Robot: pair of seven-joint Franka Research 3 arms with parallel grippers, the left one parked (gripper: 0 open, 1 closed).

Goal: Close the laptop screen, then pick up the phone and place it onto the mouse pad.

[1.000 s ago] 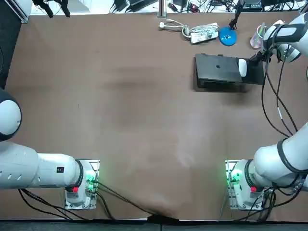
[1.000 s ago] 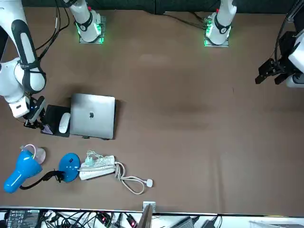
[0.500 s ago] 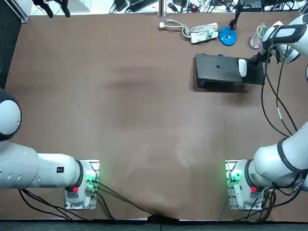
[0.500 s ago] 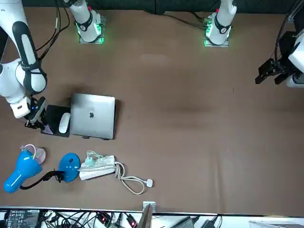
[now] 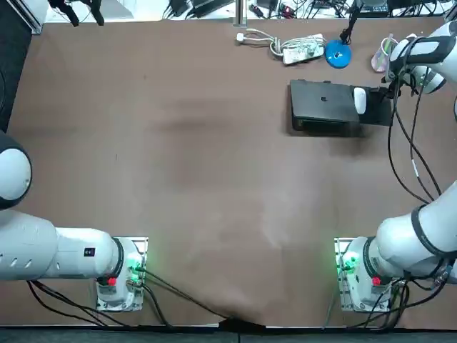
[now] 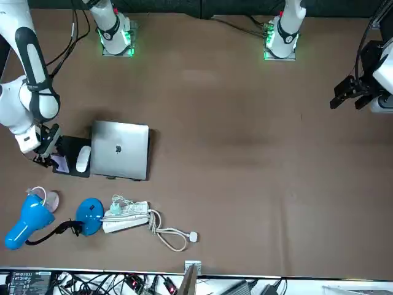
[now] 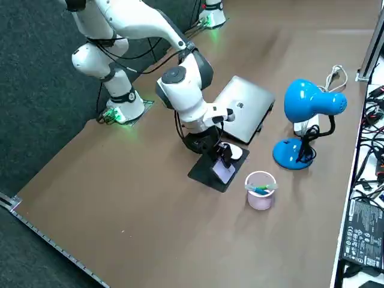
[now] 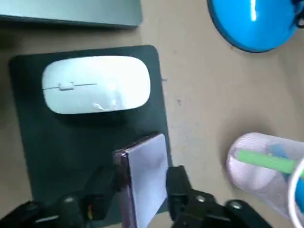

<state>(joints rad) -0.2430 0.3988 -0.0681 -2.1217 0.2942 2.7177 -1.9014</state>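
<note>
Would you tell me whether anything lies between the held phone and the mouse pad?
Nothing visible does. The right gripper holds the phone over bare mouse pad; the mouse sits on the pad beside that spot, not beneath.

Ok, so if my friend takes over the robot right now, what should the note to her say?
The right gripper is shut on the phone, over the mouse pad, at the side away from the laptop.
The laptop is closed, beside the pad. The mouse lies on the pad, between phone and laptop.
Done: screen closed, phone picked up.
Left: lay the phone on the bare part of the pad, open the gripper, back off. I cannot tell whether the phone touches the pad.
</note>
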